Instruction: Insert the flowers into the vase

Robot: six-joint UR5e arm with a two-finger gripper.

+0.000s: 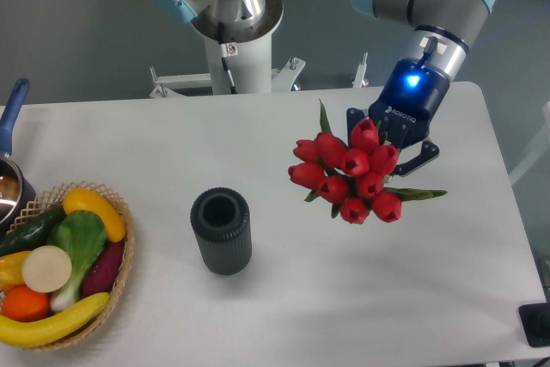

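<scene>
A tight bunch of red tulip buds with green leaves, the flowers (348, 174), hangs above the table at the right. My gripper (392, 137) is shut on the flowers from behind; the buds hide the stems and most of the fingers. The vase (221, 230), dark grey, ribbed and cylindrical, stands upright on the white table left of centre, its round mouth open and empty. The flowers are well to the right of the vase and apart from it.
A wicker basket (125, 255) of fruit and vegetables sits at the front left edge. A pot with a blue handle (12, 114) is at the far left. A second arm's base (230, 15) stands behind the table. A black object (537, 324) lies at the front right corner.
</scene>
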